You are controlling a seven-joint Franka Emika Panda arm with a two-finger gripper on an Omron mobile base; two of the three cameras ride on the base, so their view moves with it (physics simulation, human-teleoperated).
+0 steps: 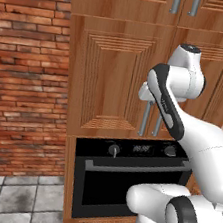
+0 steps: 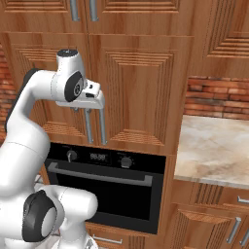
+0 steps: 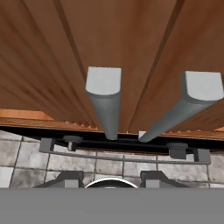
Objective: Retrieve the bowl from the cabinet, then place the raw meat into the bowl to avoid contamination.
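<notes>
Cabinet [image 2: 136, 92] doors shut, bar handles [image 3: 105, 103] vertical.

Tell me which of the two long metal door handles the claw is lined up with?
The left-hand bar handle in the hand view: it stands straight above the claw, while the other handle sits off to the side.

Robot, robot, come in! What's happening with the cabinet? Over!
Pincer up at the door handles, gripping nothing yet. Cabinet doors shut. Nothing in the way.

Base views flanking the arm toward cabinet [image 1: 116, 79]; hand view close, down its handles [image 3: 105, 100].
</notes>
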